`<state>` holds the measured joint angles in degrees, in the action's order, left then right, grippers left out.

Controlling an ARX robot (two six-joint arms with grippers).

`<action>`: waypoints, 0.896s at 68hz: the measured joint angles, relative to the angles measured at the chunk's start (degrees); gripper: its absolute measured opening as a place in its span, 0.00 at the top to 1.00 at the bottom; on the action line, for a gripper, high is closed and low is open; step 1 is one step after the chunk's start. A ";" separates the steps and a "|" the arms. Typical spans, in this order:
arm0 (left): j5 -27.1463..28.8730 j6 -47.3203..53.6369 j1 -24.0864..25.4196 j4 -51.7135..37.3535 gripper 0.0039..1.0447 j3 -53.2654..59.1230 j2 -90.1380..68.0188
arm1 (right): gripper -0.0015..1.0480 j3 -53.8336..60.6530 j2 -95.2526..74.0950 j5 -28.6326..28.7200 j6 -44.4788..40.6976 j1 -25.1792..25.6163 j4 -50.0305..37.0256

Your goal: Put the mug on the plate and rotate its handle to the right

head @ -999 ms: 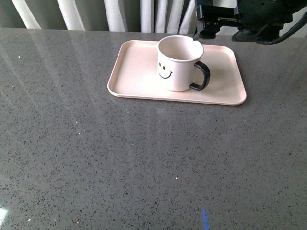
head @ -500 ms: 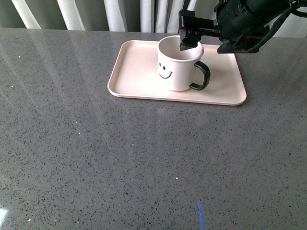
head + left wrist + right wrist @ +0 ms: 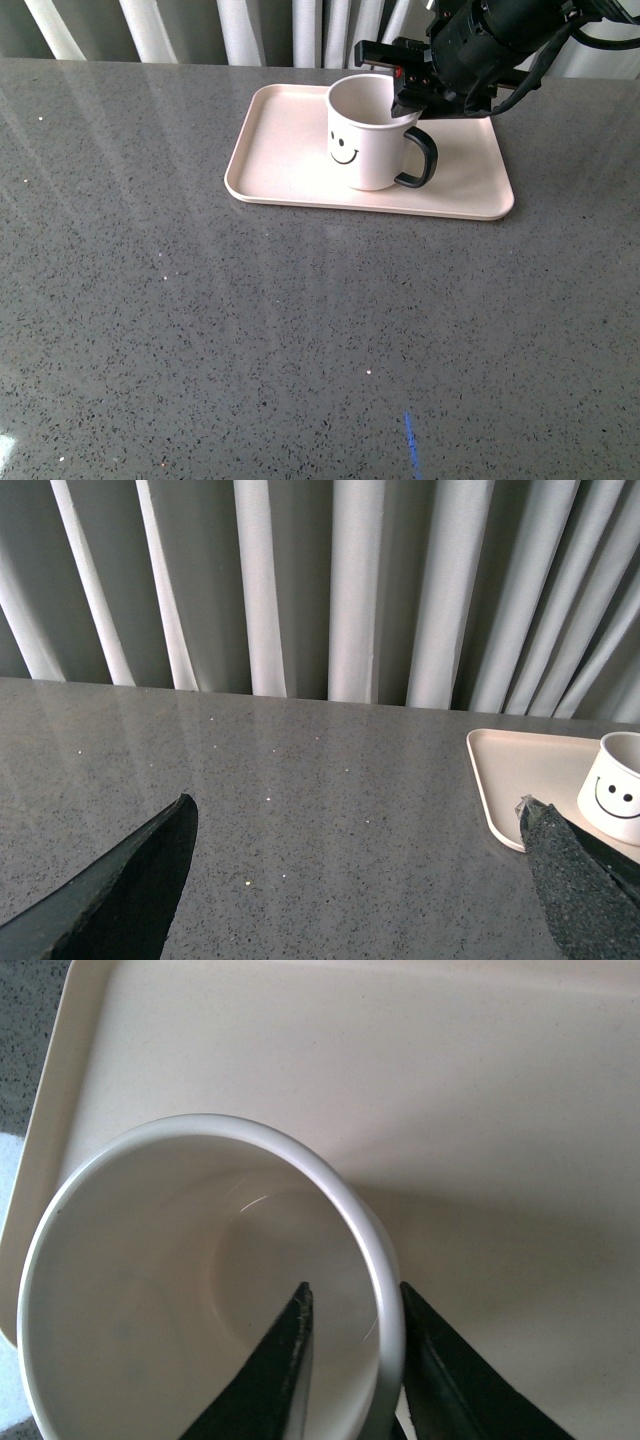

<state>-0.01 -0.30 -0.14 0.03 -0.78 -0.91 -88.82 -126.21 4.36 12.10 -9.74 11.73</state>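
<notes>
- Markings: the cream-white cylindrical mug (image 3: 368,135) carries a black printed smiley face (image 3: 345,148) on the side towards me. That is the only print I can read anywhere.
- Count: one mug, one pale pink flat rectangular plate (image 3: 262,170) with a low rim, two hands.
- Mug location: it is upright on the plate, a little right of the plate's middle. Its glossy black loop handle (image 3: 422,160) points right and slightly towards the front camera.
- Right hand (image 3: 352,1298): the fingers are a small way apart and straddle the mug's rim, one inside the cup and one just outside the wall. In the right wrist view I see a gap between the inner finger (image 3: 285,1360) and the wall, so it is not clamped on the mug.
- Left hand (image 3: 355,900): the fingers are wide apart over the dark grey speckled stone surface (image 3: 200,330), well away from the mug and holding nothing. The plate corner and the mug show at the edge of its view.
- Background: a pleated white-and-grey curtain (image 3: 350,580) hangs behind the surface.
- Change from 1.0 s ago: the right hand was back beyond the plate's far edge then.
- Change from 0.5 s ago: it was over the mug's far rim then, and now it is lower, with a finger down inside.
- Mug, handle and plate look unmoved across all three front frames.
- A small blue streak (image 3: 409,435) on the near surface sits slightly further left and up than before.
</notes>
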 joint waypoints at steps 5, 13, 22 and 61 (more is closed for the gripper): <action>0.00 0.00 0.00 -0.02 0.09 0.00 0.00 | 0.87 -0.35 0.00 0.15 0.48 0.00 0.44; 0.00 0.00 0.00 0.00 0.09 0.00 0.00 | 0.98 -0.94 0.00 0.70 1.20 0.02 1.09; 0.00 0.00 0.00 0.00 0.09 0.00 0.00 | 0.98 -1.22 0.04 1.18 1.77 0.24 1.42; 0.00 0.00 0.00 0.00 0.09 0.00 0.00 | 0.98 -9.49 1.05 11.67 -34.29 5.79 9.46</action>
<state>-0.01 -0.30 -0.14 0.03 -0.78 -0.91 -98.30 -125.16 16.03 -22.20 -3.95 21.19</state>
